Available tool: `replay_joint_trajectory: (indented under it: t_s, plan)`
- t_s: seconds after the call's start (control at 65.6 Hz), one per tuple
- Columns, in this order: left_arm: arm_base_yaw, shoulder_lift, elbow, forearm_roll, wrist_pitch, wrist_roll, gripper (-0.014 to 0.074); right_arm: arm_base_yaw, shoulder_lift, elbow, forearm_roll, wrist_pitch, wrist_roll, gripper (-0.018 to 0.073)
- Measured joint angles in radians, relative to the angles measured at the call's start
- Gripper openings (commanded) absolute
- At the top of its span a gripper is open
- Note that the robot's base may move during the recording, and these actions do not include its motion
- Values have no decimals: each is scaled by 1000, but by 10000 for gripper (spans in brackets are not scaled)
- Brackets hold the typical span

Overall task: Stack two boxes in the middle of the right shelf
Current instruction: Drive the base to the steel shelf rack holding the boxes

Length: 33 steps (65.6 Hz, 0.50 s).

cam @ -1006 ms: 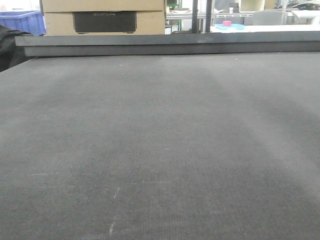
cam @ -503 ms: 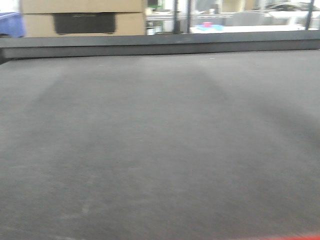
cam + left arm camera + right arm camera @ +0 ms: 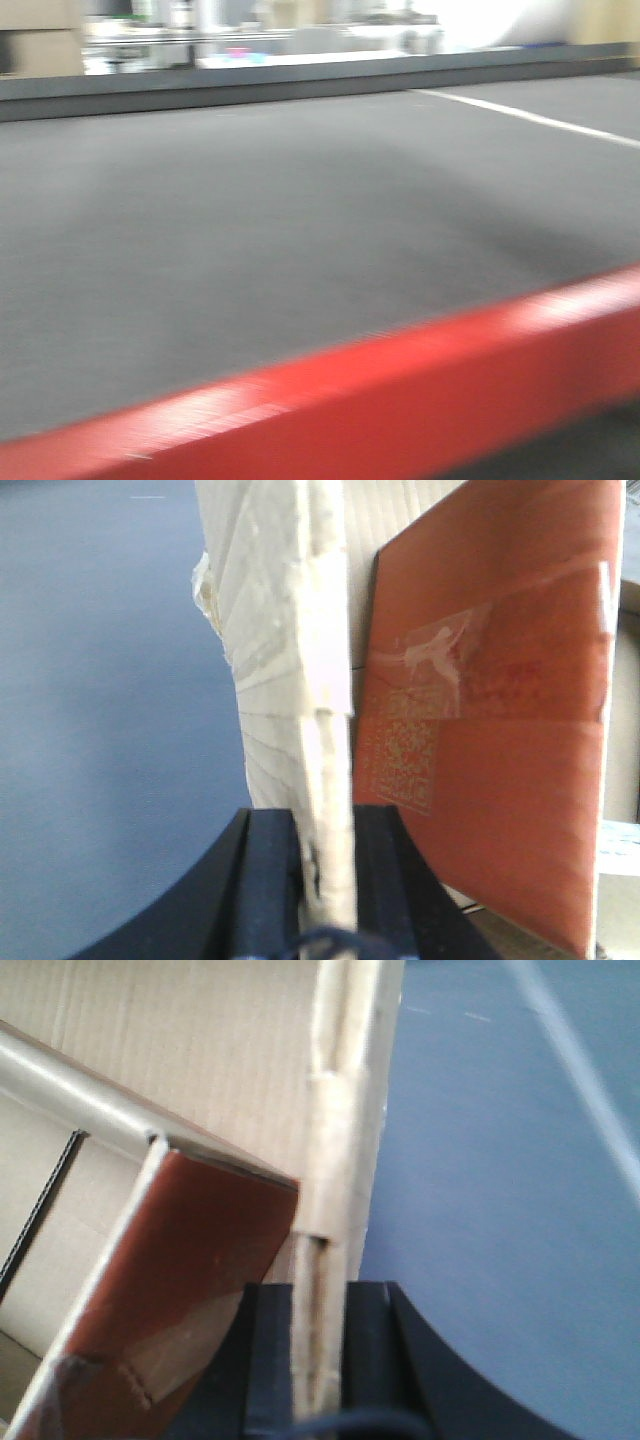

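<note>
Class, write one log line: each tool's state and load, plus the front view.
left tool: shut on carton flap | right tool: shut on carton edge | front view: blurred, dark table top, red frame

The front view looks low across the table [image 3: 250,230] from its red edge [image 3: 400,390]. Both wrist views look along their jaws, close against the box [image 3: 285,630].

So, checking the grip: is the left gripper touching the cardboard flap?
Touching. The left wrist view shows the left gripper with black fingers pressed against both sides of the cardboard flap, no gap visible.
</note>
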Motion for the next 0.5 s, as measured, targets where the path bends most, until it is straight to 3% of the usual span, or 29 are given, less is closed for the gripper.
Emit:
replay_joint_trajectory:
  t_s: [0.503]
  plan:
    - [0, 0, 0, 0, -2, 0, -111, 0, 0, 0, 0, 0, 0, -153]
